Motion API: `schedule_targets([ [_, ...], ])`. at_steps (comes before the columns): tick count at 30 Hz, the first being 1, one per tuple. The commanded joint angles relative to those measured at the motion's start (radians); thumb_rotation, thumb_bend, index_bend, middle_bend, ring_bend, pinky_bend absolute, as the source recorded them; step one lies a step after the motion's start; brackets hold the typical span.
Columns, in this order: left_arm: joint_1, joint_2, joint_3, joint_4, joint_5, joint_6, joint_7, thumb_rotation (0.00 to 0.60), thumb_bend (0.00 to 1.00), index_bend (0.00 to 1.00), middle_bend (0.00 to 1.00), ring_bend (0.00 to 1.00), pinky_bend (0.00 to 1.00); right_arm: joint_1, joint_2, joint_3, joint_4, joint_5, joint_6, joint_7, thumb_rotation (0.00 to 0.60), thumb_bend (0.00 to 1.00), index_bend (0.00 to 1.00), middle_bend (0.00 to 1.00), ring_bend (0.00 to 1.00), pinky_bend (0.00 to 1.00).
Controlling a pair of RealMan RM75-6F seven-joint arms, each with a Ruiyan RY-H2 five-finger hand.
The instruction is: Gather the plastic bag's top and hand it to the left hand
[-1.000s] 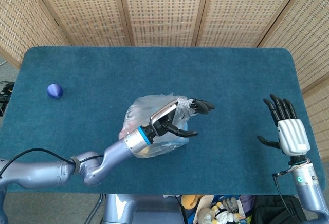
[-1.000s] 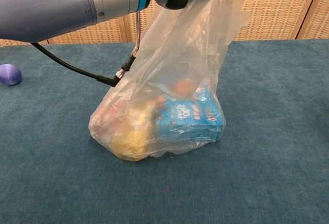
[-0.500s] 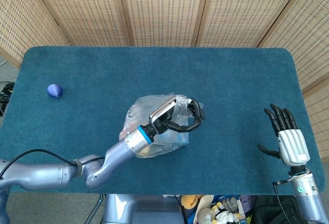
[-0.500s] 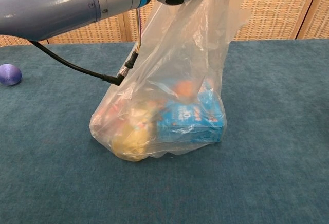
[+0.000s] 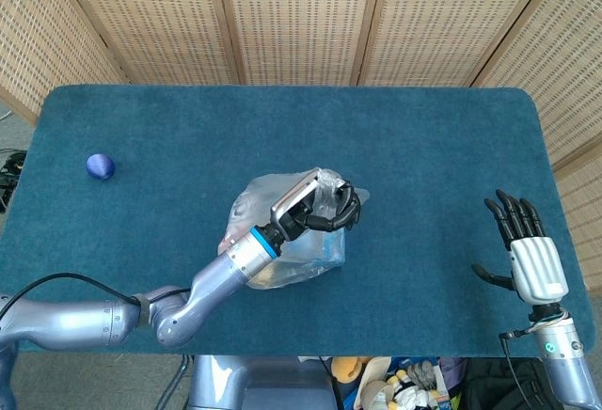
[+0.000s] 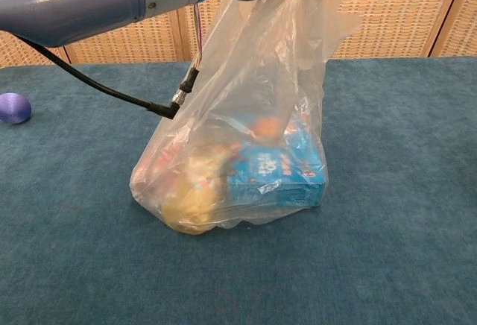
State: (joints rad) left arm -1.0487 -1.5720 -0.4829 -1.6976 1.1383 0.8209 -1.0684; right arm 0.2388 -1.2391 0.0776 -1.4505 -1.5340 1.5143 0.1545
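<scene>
A blue-carpeted table (image 5: 188,128) carries a filled plastic bag (image 6: 246,168) (centre) and a purple ball (image 5: 100,165), well apart.

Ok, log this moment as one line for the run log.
left hand: grips plastic bag top | right hand: open, apart at table edge | bag base on table

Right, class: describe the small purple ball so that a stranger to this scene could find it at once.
Start with the blue table and go to its far left side in the head view, well away from the plastic bag that the left hand grips at the middle. The purple ball lies there alone: small, round, solid purple, unlike the clear crumpled bag.
</scene>
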Motion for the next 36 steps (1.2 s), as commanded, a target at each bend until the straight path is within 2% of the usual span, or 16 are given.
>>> schedule_targets([
  [1,0.005,0.016,-0.008,-0.01,-0.015,-0.016,0.021,0.6,0.96,0.9,0.87,0.61,0.7,-0.001,0.0,0.002,-0.001,-0.001,0.0,0.001,0.6,0.0,0.0,0.0,0.0,0.0],
  [4,0.009,0.025,-0.012,-0.017,-0.025,-0.023,0.032,0.6,1.0,0.91,0.87,0.61,0.73,-0.002,0.001,0.005,-0.002,-0.002,0.001,0.001,0.6,0.0,0.0,0.0,0.0,0.0],
  [13,0.028,0.058,-0.034,-0.065,-0.043,-0.021,0.089,0.6,1.0,0.93,0.88,0.61,0.74,-0.008,0.002,0.011,-0.003,-0.001,-0.001,0.002,0.6,0.0,0.0,0.0,0.0,0.0],
  [17,0.048,0.109,-0.051,-0.123,-0.051,-0.004,0.141,0.6,1.0,0.93,0.88,0.61,0.75,-0.01,0.004,0.015,-0.005,0.001,-0.002,0.004,0.6,0.0,0.0,0.0,0.0,0.0],
  [27,0.083,0.258,-0.127,-0.261,-0.104,-0.016,0.205,0.6,1.0,0.93,0.88,0.61,0.75,-0.013,0.008,0.022,-0.006,-0.002,-0.005,-0.007,0.6,0.0,0.0,0.0,0.0,0.0],
  [36,0.067,0.367,-0.213,-0.376,-0.193,-0.002,0.298,0.6,1.0,0.93,0.88,0.61,0.75,-0.018,0.013,0.026,-0.01,-0.005,-0.002,0.001,0.6,0.0,0.0,0.0,0.0,0.0],
])
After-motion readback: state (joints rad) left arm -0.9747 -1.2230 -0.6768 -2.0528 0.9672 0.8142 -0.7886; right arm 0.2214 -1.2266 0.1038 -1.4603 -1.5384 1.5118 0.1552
